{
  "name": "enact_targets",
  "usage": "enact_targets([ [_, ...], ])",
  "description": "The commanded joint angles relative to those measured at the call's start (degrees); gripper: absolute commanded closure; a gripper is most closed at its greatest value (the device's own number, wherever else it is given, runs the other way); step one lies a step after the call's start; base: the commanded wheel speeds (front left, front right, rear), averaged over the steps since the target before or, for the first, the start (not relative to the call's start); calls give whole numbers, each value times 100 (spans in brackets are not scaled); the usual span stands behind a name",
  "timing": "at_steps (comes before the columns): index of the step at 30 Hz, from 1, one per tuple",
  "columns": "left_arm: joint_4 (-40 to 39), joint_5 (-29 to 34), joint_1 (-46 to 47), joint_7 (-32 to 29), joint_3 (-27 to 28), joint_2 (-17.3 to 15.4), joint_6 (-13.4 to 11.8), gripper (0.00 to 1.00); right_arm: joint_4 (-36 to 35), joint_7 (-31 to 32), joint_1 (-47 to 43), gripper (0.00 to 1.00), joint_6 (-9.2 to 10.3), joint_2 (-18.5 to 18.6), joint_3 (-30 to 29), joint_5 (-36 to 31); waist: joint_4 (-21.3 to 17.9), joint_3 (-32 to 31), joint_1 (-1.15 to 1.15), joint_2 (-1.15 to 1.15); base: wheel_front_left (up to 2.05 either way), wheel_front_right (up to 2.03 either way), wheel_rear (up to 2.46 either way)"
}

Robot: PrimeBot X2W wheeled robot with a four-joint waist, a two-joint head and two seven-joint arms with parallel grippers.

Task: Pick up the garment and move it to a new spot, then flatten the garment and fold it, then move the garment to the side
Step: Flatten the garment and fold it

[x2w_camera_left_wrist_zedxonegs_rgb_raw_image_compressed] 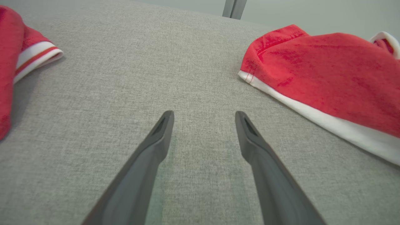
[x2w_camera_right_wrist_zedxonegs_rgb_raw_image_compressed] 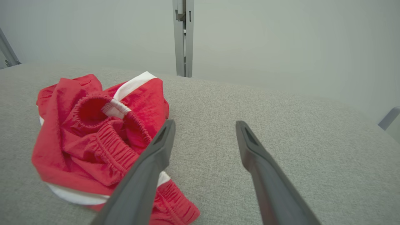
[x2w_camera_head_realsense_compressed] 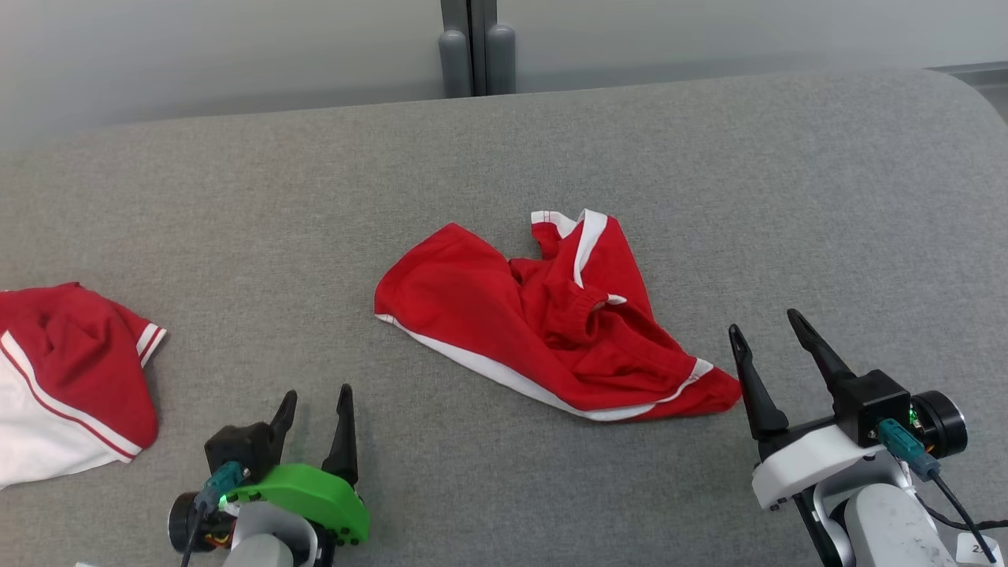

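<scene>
The garment (x2w_camera_head_realsense_compressed: 543,323), red shorts with white trim and an elastic waistband, lies crumpled in the middle of the grey table (x2w_camera_head_realsense_compressed: 504,157). It shows at the upper right of the left wrist view (x2w_camera_left_wrist_zedxonegs_rgb_raw_image_compressed: 328,65) and at the left of the right wrist view (x2w_camera_right_wrist_zedxonegs_rgb_raw_image_compressed: 93,134). My right gripper (x2w_camera_head_realsense_compressed: 768,335) stands open just right of the garment's near corner, nothing between its fingers (x2w_camera_right_wrist_zedxonegs_rgb_raw_image_compressed: 150,165). My left gripper (x2w_camera_head_realsense_compressed: 315,405) is open near the front edge, well left of the garment, over bare cloth (x2w_camera_left_wrist_zedxonegs_rgb_raw_image_compressed: 203,115).
A second red and white garment (x2w_camera_head_realsense_compressed: 63,378) lies bunched at the table's left edge, also at the left in the left wrist view (x2w_camera_left_wrist_zedxonegs_rgb_raw_image_compressed: 18,59). A grey post (x2w_camera_head_realsense_compressed: 476,47) rises behind the table's far edge against a pale wall.
</scene>
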State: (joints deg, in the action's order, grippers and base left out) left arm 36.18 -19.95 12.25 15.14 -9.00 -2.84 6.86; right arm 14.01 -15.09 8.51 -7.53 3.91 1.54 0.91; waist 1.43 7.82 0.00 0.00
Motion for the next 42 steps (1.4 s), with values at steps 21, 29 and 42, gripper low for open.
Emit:
enact_targets([
  [21,632,-24,1598,0,-668,-552,73,0,-341,-11,393,0,8,-93,313,166,-740,924,0,0,0,0,0],
  [29,723,-68,1678,0,-706,-630,74,80,-316,-11,471,0,8,-93,397,182,-823,971,0,0,0,0,0],
  [42,526,-382,1386,0,-692,-540,73,100,-107,-11,382,0,8,-93,438,240,-549,560,0,0,0,0,0],
])
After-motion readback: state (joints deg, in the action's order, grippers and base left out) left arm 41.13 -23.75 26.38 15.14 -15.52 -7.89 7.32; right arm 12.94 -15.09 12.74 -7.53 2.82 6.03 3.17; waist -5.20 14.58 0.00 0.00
